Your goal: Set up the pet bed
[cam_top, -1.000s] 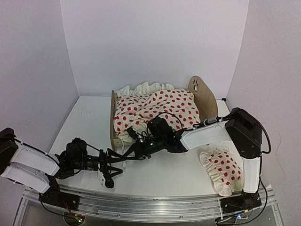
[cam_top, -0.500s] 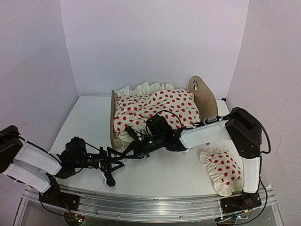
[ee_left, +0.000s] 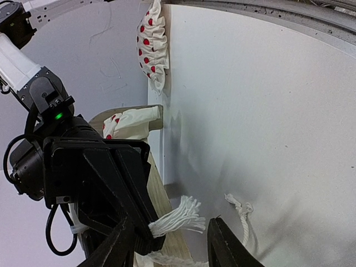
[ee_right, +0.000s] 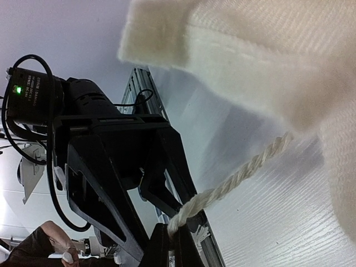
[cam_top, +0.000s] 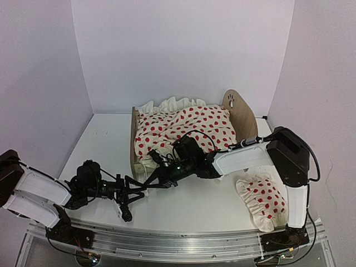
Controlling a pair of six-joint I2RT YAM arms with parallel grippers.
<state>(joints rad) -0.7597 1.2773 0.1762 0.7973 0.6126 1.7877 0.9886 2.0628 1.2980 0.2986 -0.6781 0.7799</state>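
The pet bed's plywood frame (cam_top: 243, 117) stands at the back centre, its paw-print headboard on the right. A cream red-spotted blanket (cam_top: 186, 130) covers it; the striped mattress is hidden. My right gripper (cam_top: 147, 184) reaches left past the footboard and is shut on a white twisted cord (ee_right: 233, 181) that runs from cream fabric (ee_right: 267, 55). The cord's frayed end (ee_left: 179, 216) sticks out of its fingers. My left gripper (cam_top: 133, 200) is open, its fingers (ee_left: 225, 247) straddling that frayed end without touching it. The bed's wood (ee_left: 158, 189) lies just behind.
A red-spotted ruffled pillow (cam_top: 261, 201) lies on the table at the right, beside the right arm's base; it also shows in the left wrist view (ee_left: 153, 44). A second loose cord end (ee_left: 240, 214) lies on the white table. A metal rail (cam_top: 178, 242) runs along the near edge.
My left gripper has shifted and turned slightly near the right gripper's tips. The right gripper has kept its hold on the cord and barely moved.
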